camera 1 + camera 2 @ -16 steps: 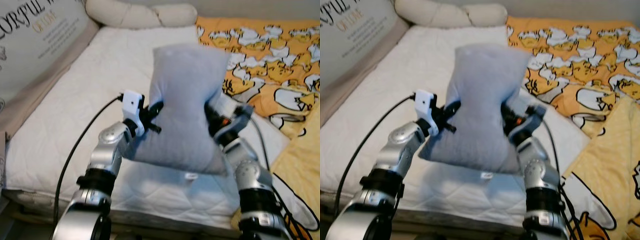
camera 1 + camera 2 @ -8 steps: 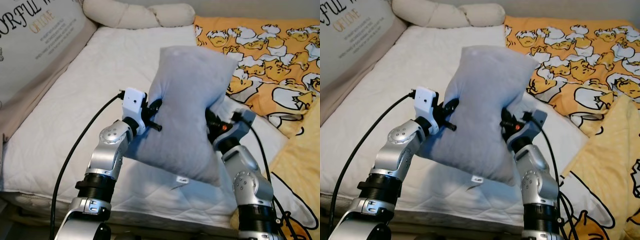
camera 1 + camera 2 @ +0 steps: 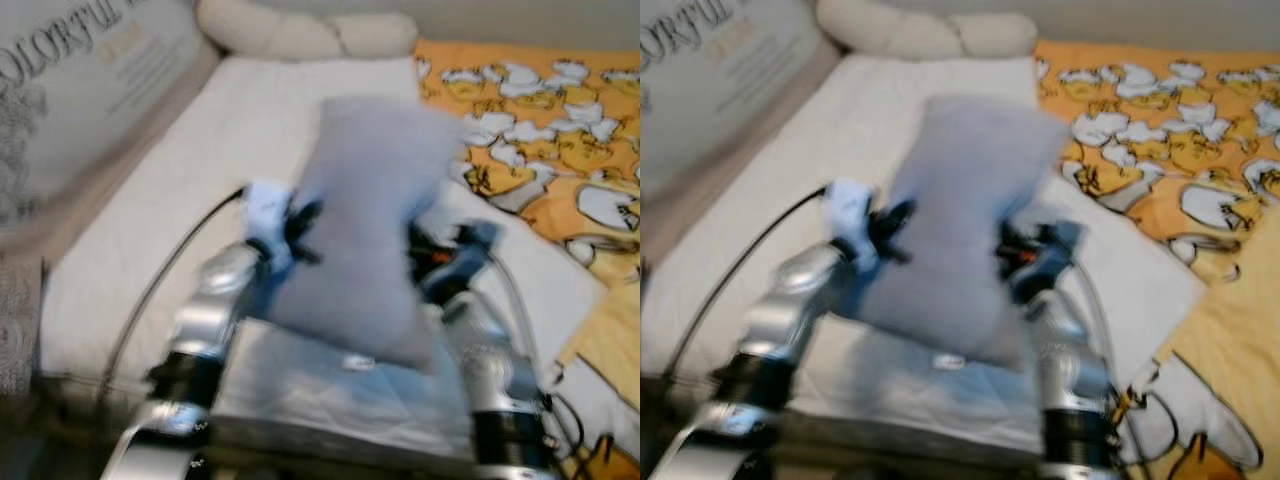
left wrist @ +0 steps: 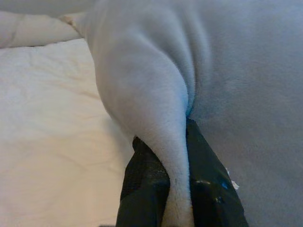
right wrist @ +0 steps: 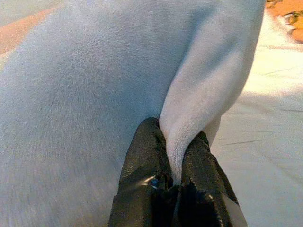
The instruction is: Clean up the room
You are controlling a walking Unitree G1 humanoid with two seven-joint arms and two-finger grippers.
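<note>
The grey pillow is held up in the air above the bed, between the two claws, with its long side roughly upright. The left claw is closed on a fold of the pillow's fabric at its left edge; in the left wrist view the two black fingers are seen pressing a ridge of soft cloth between them. The right claw is closed in the same way on a pinched fold at the right edge. Only the outer cover and a little filling are taken at each side, not the whole thickness.

The pillow is judged to be light and very soft. It bends at the waist where it is pinched, and its lower corner hangs loose below the claws. The surface looks like fleece, so little slipping is expected, but a thin fold could be pulled out if the two arms move apart or swing fast. The two side edges at mid height seem a good place for holding, because the weight is balanced there.

Under the pillow the white mattress cover is seen. Further away, an orange blanket with duck pictures lies at the right, and a long cream cushion lies at the head of the bed. The head views are blurred, so small details cannot be told.
</note>
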